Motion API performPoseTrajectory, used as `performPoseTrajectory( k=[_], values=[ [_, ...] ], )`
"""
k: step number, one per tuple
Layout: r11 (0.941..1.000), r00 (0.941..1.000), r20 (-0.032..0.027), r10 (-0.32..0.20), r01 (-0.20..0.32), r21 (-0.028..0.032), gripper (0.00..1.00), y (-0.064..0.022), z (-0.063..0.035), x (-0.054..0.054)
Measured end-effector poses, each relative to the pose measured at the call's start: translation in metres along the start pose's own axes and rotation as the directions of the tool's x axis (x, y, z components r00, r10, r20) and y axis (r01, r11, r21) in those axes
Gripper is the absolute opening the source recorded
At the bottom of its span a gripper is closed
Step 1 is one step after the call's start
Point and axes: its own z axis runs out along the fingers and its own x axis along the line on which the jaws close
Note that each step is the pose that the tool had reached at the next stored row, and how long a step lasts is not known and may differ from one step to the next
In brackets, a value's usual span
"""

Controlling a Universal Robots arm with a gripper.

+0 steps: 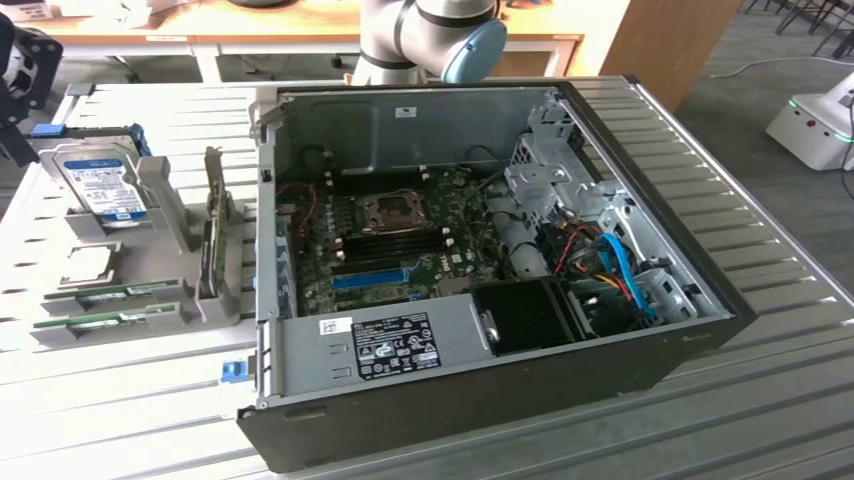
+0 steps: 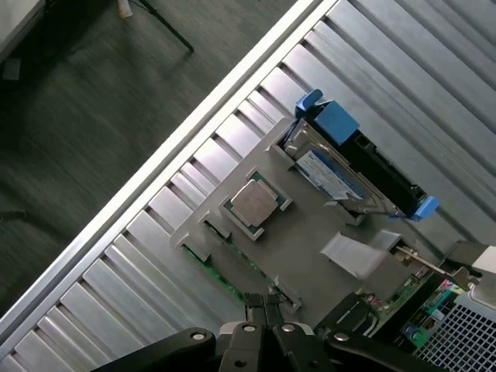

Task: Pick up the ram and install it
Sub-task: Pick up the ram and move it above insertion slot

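Two green ram sticks (image 1: 114, 295) stand on edge in slots at the near end of a grey holder (image 1: 80, 262) on the exterior view's left. In the wrist view one ram stick (image 2: 225, 285) shows as a green strip at the holder's edge, just ahead of my fingertips. My gripper (image 2: 263, 308) hangs well above the holder, shut, with nothing between its fingers. In the exterior view the gripper (image 1: 16, 120) is the dark shape at the far left edge, above the holder's far end. The open computer case (image 1: 467, 250) shows its motherboard (image 1: 400, 235) with dark memory slots.
The holder also carries a silver hard drive with a blue label (image 1: 104, 185) (image 2: 333, 174), a square processor chip (image 2: 254, 203) and an upright card (image 1: 214, 225). Everything rests on a ribbed metal table (image 1: 747, 380). The table edge and the floor beyond lie close to the holder (image 2: 155, 163).
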Motion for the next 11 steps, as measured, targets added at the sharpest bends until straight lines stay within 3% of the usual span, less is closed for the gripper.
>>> performPoseTrajectory(
  k=[11],
  values=[
    [0.9937, 0.9937, -0.0048, -0.112, 0.112, 0.0016, 0.11, 0.0000, 0.0000, 0.0000]
  ],
)
